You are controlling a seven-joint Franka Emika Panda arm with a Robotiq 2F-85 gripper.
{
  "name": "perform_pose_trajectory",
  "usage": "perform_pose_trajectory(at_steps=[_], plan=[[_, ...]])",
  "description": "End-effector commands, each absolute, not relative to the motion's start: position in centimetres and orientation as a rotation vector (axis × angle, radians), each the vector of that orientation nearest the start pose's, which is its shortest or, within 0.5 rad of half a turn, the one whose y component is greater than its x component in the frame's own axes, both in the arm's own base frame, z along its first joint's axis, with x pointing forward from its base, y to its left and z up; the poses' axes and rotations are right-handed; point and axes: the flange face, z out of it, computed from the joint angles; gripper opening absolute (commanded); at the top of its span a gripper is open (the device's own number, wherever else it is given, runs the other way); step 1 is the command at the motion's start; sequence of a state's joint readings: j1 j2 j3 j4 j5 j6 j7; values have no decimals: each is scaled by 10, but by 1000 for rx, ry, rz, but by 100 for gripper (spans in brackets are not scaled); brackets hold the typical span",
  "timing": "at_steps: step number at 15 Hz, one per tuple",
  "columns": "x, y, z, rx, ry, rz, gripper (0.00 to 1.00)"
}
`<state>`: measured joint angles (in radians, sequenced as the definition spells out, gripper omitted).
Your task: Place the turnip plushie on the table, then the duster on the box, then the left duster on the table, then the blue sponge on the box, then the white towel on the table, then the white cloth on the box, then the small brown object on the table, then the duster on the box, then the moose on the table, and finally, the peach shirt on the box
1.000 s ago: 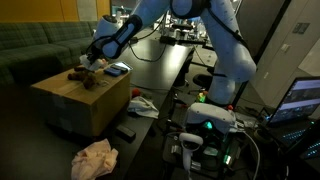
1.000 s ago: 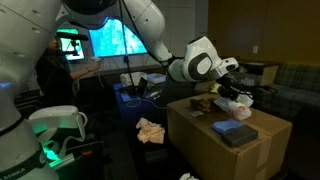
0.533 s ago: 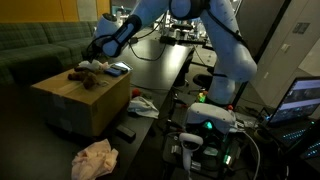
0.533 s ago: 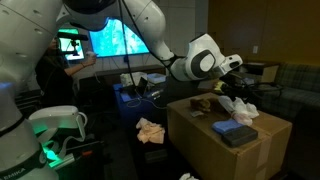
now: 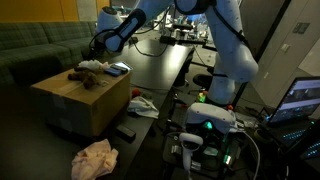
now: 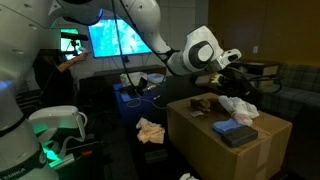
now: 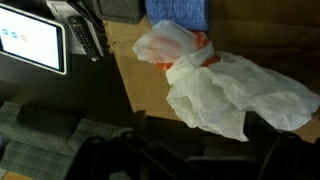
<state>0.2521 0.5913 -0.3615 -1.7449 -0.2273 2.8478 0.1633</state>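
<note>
The white cloth [image 7: 235, 95] lies crumpled on the tan box [image 7: 140, 75], partly covering an orange-and-white soft thing [image 7: 165, 45]. My gripper [image 7: 200, 150] hangs just above the cloth, open, its dark fingers [image 7: 265, 140] spread wide with nothing between them. In both exterior views the gripper [image 5: 98, 47] [image 6: 240, 82] hovers over the box [image 5: 70, 110] [image 6: 225, 155]. The brown moose [image 5: 86, 78] [image 6: 203, 102] and the blue sponge [image 5: 118, 69] [image 6: 235, 132] lie on the box top near the cloth [image 6: 238, 107]. The peach shirt [image 5: 95, 158] lies on the black table in front of the box.
The long black table [image 5: 165, 65] runs beside the box, with cables and gear at its far end. A crumpled pale cloth [image 5: 140, 103] [image 6: 150, 130] lies low between the box and the robot base. A screen [image 7: 30, 40] shows beside the box.
The gripper has opened and let go of the white cloth, which now rests on the box. The gripper has lifted a little away from it.
</note>
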Motion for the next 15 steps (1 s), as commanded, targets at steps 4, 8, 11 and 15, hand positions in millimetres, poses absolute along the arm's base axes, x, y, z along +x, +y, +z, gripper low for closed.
perform_pose_trajectory(at_steps=[4, 8, 11, 15], plan=[[651, 2, 331, -3376, -185, -642, 100], [631, 32, 321, -3338, -290, -525, 100], [624, 55, 310, -3280, -361, -487, 100], [623, 68, 288, -3226, -422, -398, 100]])
